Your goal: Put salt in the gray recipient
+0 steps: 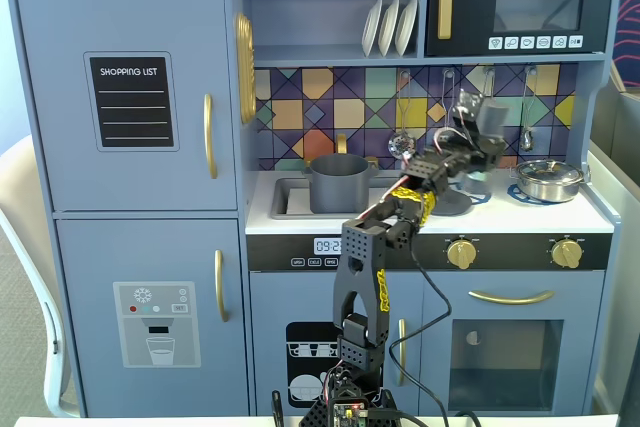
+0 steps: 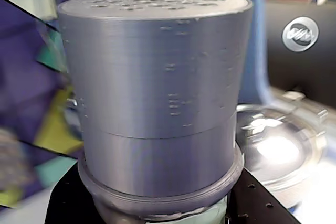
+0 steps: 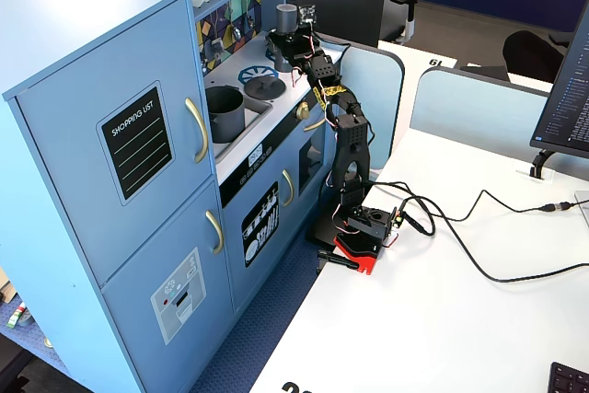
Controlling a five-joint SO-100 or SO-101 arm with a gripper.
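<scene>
The salt (image 2: 157,82) is a dark gray shaker with a wide holed cap and a pale green label at its base; it fills the wrist view. My gripper (image 2: 157,211) is shut on it, with black jaws on both sides of the label. In a fixed view the gripper (image 1: 478,142) holds the salt (image 1: 490,112) tilted above the stove, right of the gray recipient (image 1: 338,182), which stands in the sink. In the other fixed view the salt (image 3: 287,17) is held beyond the recipient (image 3: 224,112).
A shiny silver lidded pan (image 1: 548,179) sits on the right burner and shows in the wrist view (image 2: 275,150). A flat gray round lid (image 1: 450,203) lies on the stove under the arm. Utensils hang on the tiled back wall (image 1: 330,107). A shelf and microwave (image 1: 520,9) are overhead.
</scene>
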